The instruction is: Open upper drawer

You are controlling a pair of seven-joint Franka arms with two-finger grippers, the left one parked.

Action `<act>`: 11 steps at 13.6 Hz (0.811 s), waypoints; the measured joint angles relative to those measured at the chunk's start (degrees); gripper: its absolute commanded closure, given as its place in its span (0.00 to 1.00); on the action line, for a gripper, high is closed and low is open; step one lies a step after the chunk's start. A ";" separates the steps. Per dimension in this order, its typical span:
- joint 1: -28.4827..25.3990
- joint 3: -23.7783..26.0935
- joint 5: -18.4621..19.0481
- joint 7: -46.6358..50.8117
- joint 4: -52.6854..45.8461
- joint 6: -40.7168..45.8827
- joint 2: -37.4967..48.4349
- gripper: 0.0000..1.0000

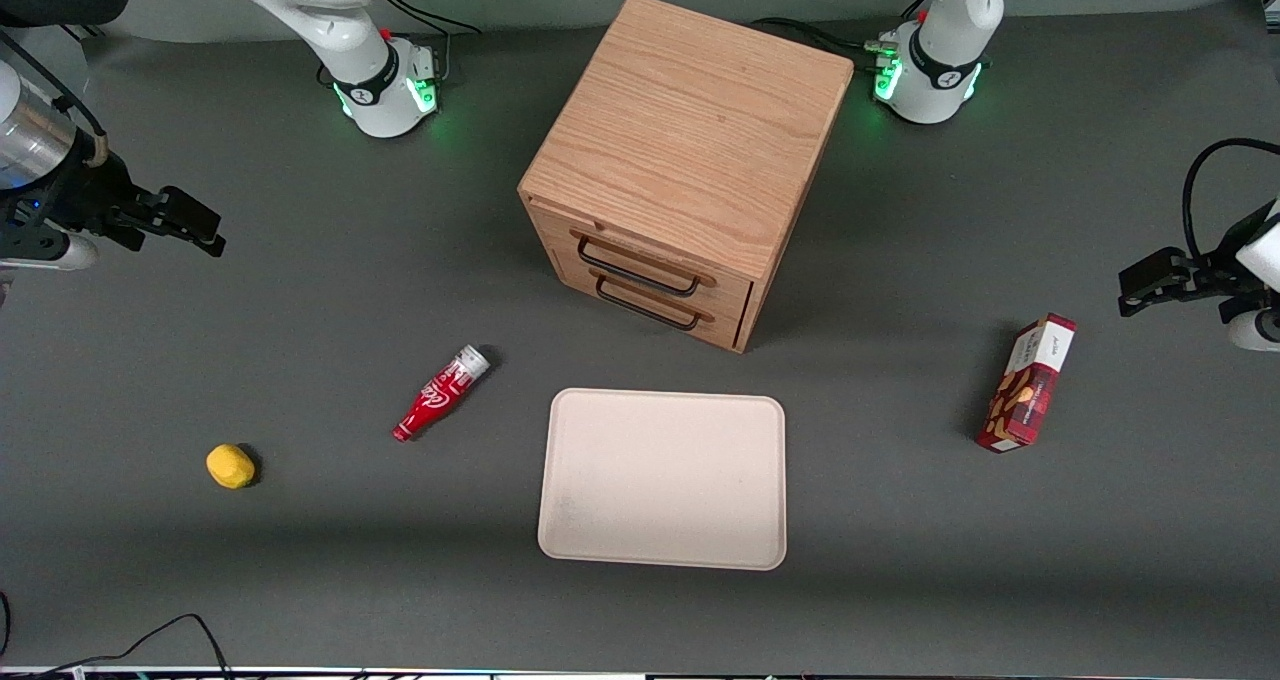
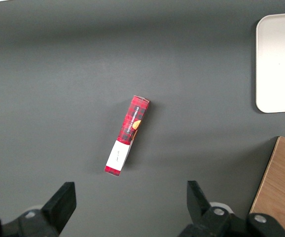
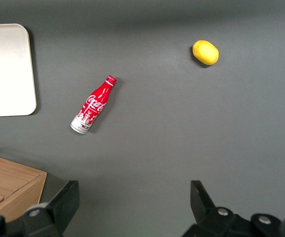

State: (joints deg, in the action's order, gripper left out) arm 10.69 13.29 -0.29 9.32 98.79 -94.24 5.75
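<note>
The tool [image 1: 212,234] hangs with fingers spread, holding nothing, at the working arm's end of the counter [image 1: 330,320]. The upper drawer [image 1: 640,260] sits shut, well apart from it (handle untouched). Below the tool lies a Coca-Cola bottle [image 3: 93,104].

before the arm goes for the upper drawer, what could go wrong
The upper drawer handle sits right above the lower drawer's identical one, so the open gripper, now high at the working arm's end, might hook the wrong one. The pull could slide the cabinet toward the tray.
</note>
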 measured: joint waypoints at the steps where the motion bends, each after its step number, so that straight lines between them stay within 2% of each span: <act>1: 0.00 0.00 0.00 0.00 0.00 0.00 -0.01 0.00; 5: -0.01 0.02 0.00 -0.06 -0.31 -0.20 -0.52 0.00; 7: -0.69 0.61 -0.09 -1.08 -3.70 -0.08 -2.74 0.00; 9: -2.53 3.15 -0.14 -1.27 -9.95 2.35 -6.86 0.00; 11: -3.36 8.80 -0.19 -1.27 -16.19 4.66 -12.13 0.00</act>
State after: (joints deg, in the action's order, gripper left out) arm 7.33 22.08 -0.48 8.06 82.60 -89.58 -6.39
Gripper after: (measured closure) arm 0.000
